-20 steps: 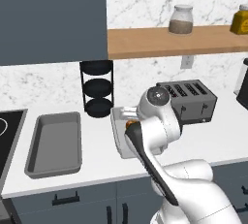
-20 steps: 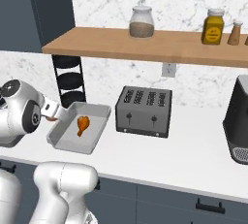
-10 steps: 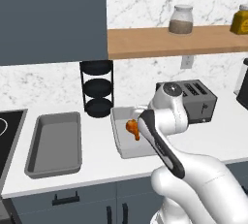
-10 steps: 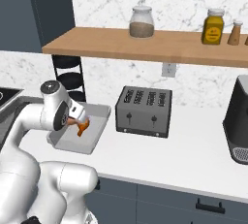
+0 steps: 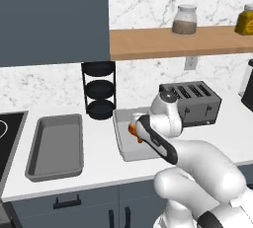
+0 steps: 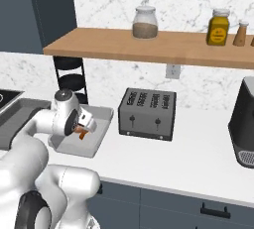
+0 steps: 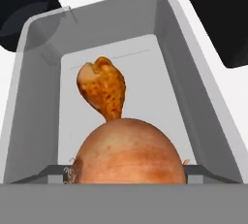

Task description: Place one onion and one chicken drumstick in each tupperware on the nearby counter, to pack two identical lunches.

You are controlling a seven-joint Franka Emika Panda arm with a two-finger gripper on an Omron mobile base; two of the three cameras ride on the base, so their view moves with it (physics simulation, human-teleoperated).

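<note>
My gripper (image 7: 127, 172) is shut on a brown onion (image 7: 127, 152) and holds it over the near end of the right tupperware (image 7: 203, 97). A chicken drumstick (image 7: 102, 89) lies on that tray's floor just beyond the onion. From the base views, the drumstick (image 5: 133, 130) shows as an orange spot by the gripper (image 5: 134, 132), in the right tupperware (image 5: 123, 149). The left tupperware (image 5: 54, 145) sits on the white counter (image 5: 99, 172) with nothing in it.
A black three-tier rack (image 5: 100, 90) stands behind the trays. A toaster (image 5: 195, 102) sits right of the right tray. A stove top (image 5: 7, 128) lies at the far left, a dark coffee machine (image 6: 245, 124) at the far right. A wooden shelf (image 6: 149, 44) with jars hangs above.
The arm has reached forward, carrying the onion from the tray's near left side to a spot over the right tupperware. The drumstick has stayed put.
</note>
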